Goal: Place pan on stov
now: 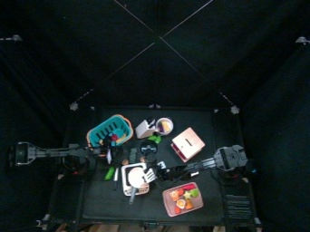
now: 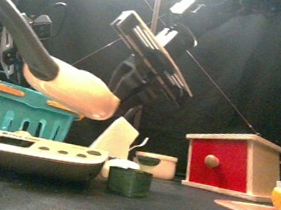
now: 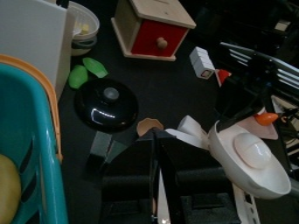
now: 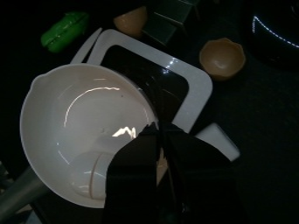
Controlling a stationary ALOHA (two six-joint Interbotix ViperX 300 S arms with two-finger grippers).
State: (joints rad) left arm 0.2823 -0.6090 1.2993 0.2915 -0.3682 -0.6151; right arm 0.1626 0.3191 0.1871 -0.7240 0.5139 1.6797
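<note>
The right end effector [image 4: 158, 175], jaws closed on the rim, holds the white pan [image 4: 93, 131] tilted just above the stov [image 4: 176, 79] at the tabletop's [image 1: 206, 122] near edge; the left end effector [image 3: 158, 188], shut and empty, hangs beside the teal basket [image 3: 24, 149]

Stov [image 2: 27, 151] lies low at the table's front left; its dark top panel is partly hidden from above. The white pan [image 2: 81, 89] hangs over it in the right gripper [image 4: 162, 175]. Obstacles: teal basket [image 2: 18, 109] just behind, green block [image 2: 128, 180] just beside, red-and-wood box [image 2: 231, 161] well apart to the right, pink tray [image 1: 183, 199] at front right.
</note>
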